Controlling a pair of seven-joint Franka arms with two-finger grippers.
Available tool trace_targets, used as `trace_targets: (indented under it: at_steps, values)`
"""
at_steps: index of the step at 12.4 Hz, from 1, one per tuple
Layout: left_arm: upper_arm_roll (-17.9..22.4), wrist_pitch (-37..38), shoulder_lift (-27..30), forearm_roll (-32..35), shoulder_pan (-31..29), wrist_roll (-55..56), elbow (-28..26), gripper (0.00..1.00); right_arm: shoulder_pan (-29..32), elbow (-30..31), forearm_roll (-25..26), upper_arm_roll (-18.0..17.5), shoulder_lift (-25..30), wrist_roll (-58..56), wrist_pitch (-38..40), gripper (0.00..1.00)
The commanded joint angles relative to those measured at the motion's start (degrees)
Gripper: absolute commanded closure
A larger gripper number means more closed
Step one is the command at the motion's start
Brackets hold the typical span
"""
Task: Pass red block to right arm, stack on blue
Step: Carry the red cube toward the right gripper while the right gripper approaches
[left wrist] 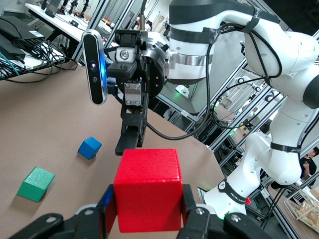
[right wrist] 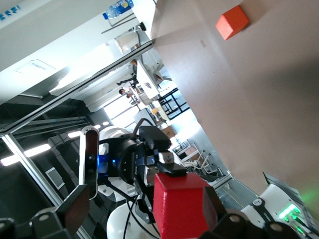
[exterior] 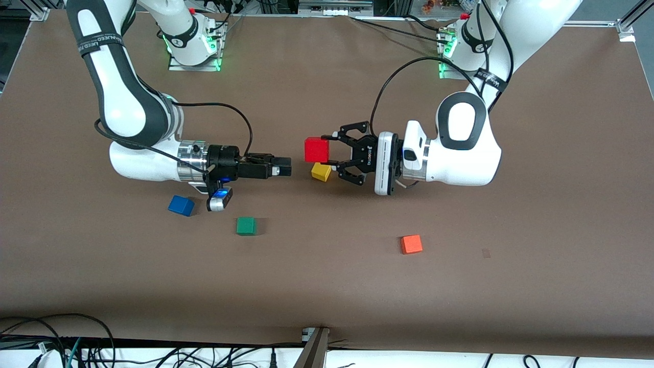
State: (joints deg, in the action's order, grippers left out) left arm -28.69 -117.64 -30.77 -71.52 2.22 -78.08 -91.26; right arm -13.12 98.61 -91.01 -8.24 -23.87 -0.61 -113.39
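Yellow cube [exterior: 321,171] only in front view

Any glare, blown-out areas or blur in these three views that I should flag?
Front view: even light, soft shadows beside the blue cube and green cube, all sharp. Left wrist view: red block sharp, background bright but readable. Right wrist view: windows and ceiling blown out, strongly tilted, the red block and orange cube slightly soft.
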Motion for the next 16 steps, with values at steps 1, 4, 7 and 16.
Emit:
trace_targets:
  at_steps: [1,4,7,16]
  values:
    - [0.13,-0.13,-1.13,-1.52,0.24,-1.19,1.87,1.00,0.20,3.69,-2.50,-1.51,2.16,-2.99,-1.83,0.00]
    - [0.13,-2.32,-1.92,-1.43,1.64,-1.28,2.57,1.00,-0.15,5.27,-4.68,-2.65,1.72,-6.07,-1.83,0.00]
    - [0.13,-2.77,-2.27,-1.35,2.00,-1.28,2.93,1.00,-0.24,5.80,-6.81,-3.88,1.37,-5.98,-1.30,0.00]
    - [0.13,-2.42,-2.01,-1.35,1.12,-1.02,2.84,0.94,-0.15,5.28,-6.81,-3.80,1.10,-6.07,-0.95,1.00]
